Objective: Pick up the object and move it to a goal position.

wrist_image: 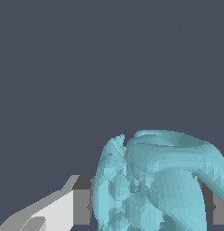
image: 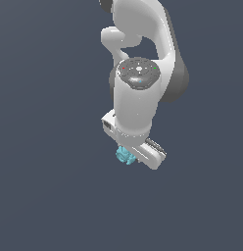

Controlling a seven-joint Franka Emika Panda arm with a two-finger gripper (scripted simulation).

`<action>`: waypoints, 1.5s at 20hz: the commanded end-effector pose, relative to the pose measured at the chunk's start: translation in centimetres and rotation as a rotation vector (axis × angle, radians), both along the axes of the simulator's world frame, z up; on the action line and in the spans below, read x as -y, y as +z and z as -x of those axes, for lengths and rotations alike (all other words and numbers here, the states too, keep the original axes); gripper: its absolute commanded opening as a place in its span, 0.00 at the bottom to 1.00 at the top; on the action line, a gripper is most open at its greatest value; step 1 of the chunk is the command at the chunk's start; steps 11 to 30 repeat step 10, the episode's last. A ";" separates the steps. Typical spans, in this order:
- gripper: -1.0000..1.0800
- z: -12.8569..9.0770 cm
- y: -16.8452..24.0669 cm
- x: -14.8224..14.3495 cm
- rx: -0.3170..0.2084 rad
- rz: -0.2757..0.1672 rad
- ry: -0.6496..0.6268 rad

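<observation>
Hand (image: 134, 156) first: it hangs straight down from my white arm (image: 138, 98), and it seems closed around the turquoise lump (image: 124, 155), which is the thing I am meant to carry to a goal spot. I judge this from the wrist view, where the lump (wrist_image: 154, 185) fills the space between my two fingers: one grey pad (wrist_image: 81, 200) sits right against its flank, and a sliver of the other finger (wrist_image: 220, 207) shows at the far side, with no gap that I can make out on either side. So the opening looks only as wide as the lump itself, and I take it that I have hold of it, though I cannot be sure the contact is firm. Pointing down suits a grasp from above on something this small and uneven, since the fingers can pinch it across its middle. In the exterior view the lump peeks out just below the hand, towards that view's left, partly hidden by the white body of the hand; most of it lies between the fingers, with a knobbly part sticking out past the tips. Whether it rests on the desk or hangs clear of it, I cannot tell, because the background is one flat dark grey. No goal marker shows in either view.
</observation>
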State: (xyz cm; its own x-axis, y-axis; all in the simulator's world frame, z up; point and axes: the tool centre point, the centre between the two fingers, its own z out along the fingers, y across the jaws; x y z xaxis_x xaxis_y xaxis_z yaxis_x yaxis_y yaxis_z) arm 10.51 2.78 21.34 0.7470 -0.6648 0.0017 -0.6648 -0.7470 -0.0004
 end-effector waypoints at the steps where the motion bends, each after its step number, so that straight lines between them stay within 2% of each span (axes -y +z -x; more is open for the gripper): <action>1: 0.00 -0.4 1.0 -0.2 -0.001 0.000 0.000; 9: 0.00 -1.0 2.3 -0.5 -0.002 0.000 0.000; 30: 0.00 -1.0 2.3 -0.5 -0.002 0.000 0.000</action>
